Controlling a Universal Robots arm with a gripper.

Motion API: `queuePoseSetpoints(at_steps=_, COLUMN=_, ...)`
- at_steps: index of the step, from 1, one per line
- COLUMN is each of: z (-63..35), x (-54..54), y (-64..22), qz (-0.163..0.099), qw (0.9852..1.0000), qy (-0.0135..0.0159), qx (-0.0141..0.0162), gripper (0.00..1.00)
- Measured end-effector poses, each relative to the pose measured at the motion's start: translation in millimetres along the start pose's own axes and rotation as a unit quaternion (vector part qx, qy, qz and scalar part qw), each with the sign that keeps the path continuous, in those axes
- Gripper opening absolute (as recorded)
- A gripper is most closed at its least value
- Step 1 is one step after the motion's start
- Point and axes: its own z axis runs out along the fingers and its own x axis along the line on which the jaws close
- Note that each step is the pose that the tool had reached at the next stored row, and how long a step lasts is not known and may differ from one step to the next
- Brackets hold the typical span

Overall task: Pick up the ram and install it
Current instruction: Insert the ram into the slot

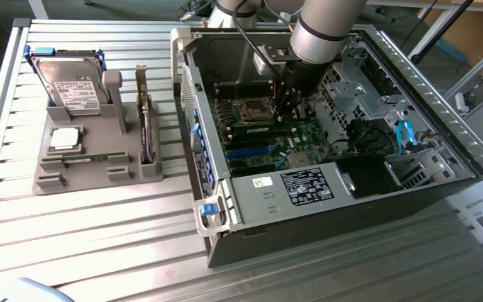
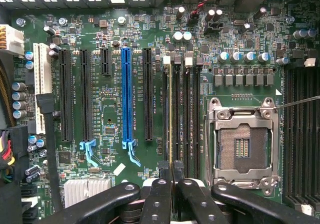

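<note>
My gripper (image 1: 292,106) reaches down inside the open computer case (image 1: 193,94), over the motherboard (image 1: 304,135) beside the processor socket. In the wrist view its black fingers (image 2: 160,194) are shut together, and the gripper (image 2: 172,173) holds nothing. The ram shows edge-on as a thin yellowish-green line. It runs along the row of black memory slots (image 2: 186,114), between their white end latches (image 2: 167,59). Whether the ram sits fully in its slot I cannot tell.
The empty processor socket (image 2: 240,146) lies right beside the memory slots, and a blue card slot (image 2: 127,98) on their other side. On the exterior view's left a grey fixture (image 1: 53,182) holds a hard drive (image 1: 73,88), a square processor chip (image 1: 65,138) and an upright expansion card (image 1: 146,119).
</note>
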Motion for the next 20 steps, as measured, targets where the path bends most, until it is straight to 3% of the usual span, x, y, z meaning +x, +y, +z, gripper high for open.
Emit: queuePoseSetpoints(at_steps=20, z=-0.8, x=0.8, y=1.2, qz=0.0, qw=1.0, qy=-0.0001, qx=0.0001, gripper=0.11)
